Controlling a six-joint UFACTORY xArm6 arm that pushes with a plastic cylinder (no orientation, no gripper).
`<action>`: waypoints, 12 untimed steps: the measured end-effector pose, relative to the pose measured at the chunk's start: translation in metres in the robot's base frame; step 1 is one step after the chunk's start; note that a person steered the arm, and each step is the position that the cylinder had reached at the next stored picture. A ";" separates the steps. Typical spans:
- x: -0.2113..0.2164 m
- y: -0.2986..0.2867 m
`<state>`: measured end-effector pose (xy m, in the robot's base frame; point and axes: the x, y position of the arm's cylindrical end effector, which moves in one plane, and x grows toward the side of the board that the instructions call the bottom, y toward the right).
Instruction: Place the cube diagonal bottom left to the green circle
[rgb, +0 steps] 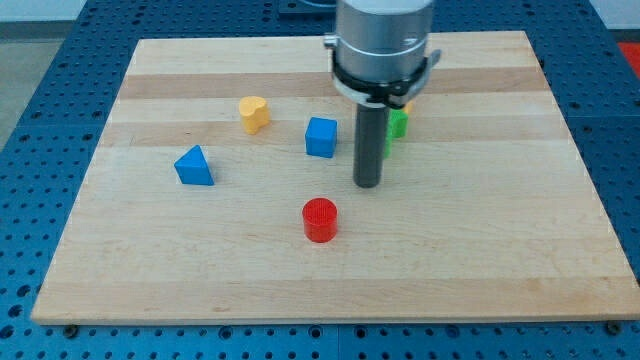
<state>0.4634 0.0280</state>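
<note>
A blue cube (321, 137) sits on the wooden board (480, 250) near the middle. A green block (397, 124), mostly hidden behind my rod, lies to the cube's right; its shape cannot be made out. My tip (368, 184) rests on the board, right of and slightly below the cube, a small gap apart, and just below-left of the green block.
A red cylinder (320, 220) stands below the cube. A yellow heart-shaped block (254, 113) lies to the cube's upper left. A blue triangle block (195, 166) lies further left. A bit of yellow (408, 103) shows above the green block.
</note>
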 end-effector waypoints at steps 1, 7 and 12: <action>-0.007 -0.031; -0.101 -0.085; -0.099 -0.041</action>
<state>0.3645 -0.0128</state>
